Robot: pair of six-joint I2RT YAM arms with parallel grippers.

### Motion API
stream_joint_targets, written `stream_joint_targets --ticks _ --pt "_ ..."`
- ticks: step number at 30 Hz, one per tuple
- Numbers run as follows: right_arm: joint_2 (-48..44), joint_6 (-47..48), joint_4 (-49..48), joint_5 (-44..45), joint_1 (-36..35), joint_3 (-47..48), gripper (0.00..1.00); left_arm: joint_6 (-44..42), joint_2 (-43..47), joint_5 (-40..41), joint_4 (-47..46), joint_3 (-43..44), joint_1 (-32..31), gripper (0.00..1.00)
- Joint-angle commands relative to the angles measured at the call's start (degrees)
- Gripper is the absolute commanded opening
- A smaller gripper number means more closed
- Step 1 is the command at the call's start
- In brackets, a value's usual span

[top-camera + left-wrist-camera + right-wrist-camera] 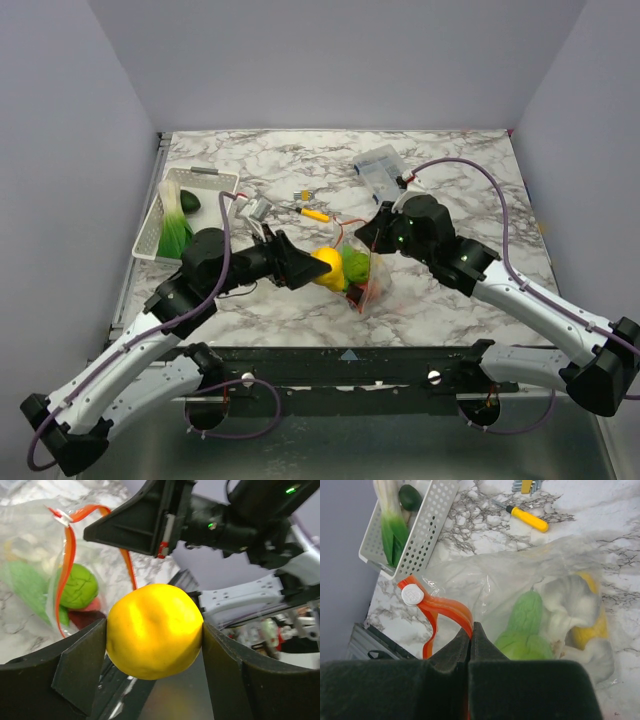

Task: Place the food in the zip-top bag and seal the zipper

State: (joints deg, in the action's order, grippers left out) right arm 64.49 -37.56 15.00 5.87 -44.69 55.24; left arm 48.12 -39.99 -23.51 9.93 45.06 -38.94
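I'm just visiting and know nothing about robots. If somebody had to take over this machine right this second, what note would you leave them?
Left gripper: shut on the yellow fruit, just beside the bag's mouth.
Right gripper: shut on the zipper, holding up the zip-top bag.
Done: a green piece, a white piece and another yellow piece lie in the bag.
Left: drop the yellow fruit in, fetch the green-and-white vegetable and the dark green piece from the white basket, then seal the zipper, which is open.
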Motion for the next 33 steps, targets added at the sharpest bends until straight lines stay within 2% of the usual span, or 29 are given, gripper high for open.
stream_joint_targets --ticks 1,6,13,19,21,23,25,27,33 --pt "-1.5 -4.3 -0.9 -2.3 -0.3 2.8 0.01 -9.6 -4.5 16.0 5.5 3.8 -7.7 0.00" --pt "-2.7 -11.6 -1.5 -3.6 -0.4 3.2 0.01 -12.6 -8.2 25.2 1.2 4.8 -11.3 0.00" --pt "-1.8 -22.3 -2.6 -6.2 -0.4 5.1 0.01 -14.7 -8.1 30.5 -9.3 0.5 -11.8 0.00" --pt "-0.5 -24.1 -3.3 -8.4 -0.3 6.8 0.01 -18.5 -9.4 33.7 -9.1 1.2 -11.9 0.01" --pt "-0.7 -24.6 -4.0 -8.5 -0.3 6.3 0.01 -19.9 -9.6 35.7 -8.9 0.5 -12.0 0.07" --pt "-0.8 -24.7 -4.5 -8.4 -0.3 6.2 0.01 -20.9 -9.8 36.1 -9.0 -0.2 -12.0 0.25" --pt "-1.0 -24.9 -5.0 -8.0 -0.4 5.8 0.01 -21.5 -10.4 35.0 -7.7 0.3 -12.0 0.56" --pt "-1.1 -24.9 -5.2 -7.2 -0.3 5.3 0.01 -21.4 -10.8 33.1 -5.1 1.8 -12.0 0.74" --pt "-1.3 -24.5 -5.2 -6.3 -0.4 4.4 0.01 -21.2 -11.7 27.5 6.9 8.3 -11.9 0.98"
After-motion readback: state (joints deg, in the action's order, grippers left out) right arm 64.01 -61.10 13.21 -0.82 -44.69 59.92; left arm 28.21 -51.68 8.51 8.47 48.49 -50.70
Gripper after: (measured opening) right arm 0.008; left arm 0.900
